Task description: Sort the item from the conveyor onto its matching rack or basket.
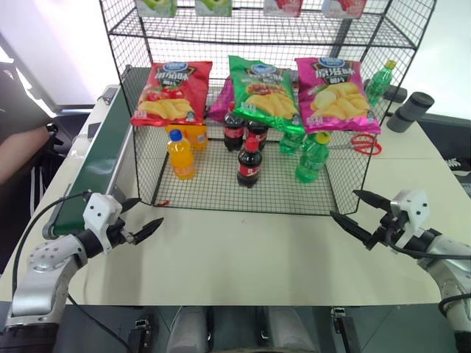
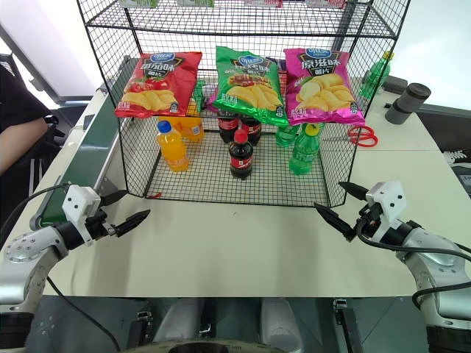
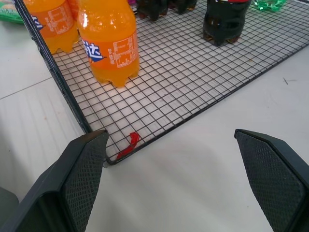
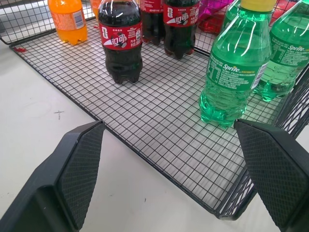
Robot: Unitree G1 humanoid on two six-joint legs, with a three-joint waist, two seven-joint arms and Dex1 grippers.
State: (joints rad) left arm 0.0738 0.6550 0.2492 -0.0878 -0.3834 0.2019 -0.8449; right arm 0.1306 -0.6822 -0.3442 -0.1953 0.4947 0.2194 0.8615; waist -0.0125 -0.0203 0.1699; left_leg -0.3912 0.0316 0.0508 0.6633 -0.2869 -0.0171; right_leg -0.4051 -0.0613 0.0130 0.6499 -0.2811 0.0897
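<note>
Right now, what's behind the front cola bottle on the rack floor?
Behind the front cola bottle stand two more cola bottles, side by side on the rack floor. The hanging green crisp bag covers their caps, and a magenta crisp bag is partly visible behind them.

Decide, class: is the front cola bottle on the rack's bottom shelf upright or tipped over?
Upright. The front cola bottle stands on its base on the rack, red cap uppermost.

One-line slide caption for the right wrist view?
Open right hand faces the black wire rack's bottom tier, where cola bottles, Sprite bottles and an orange-drink bottle stand upright.
</note>
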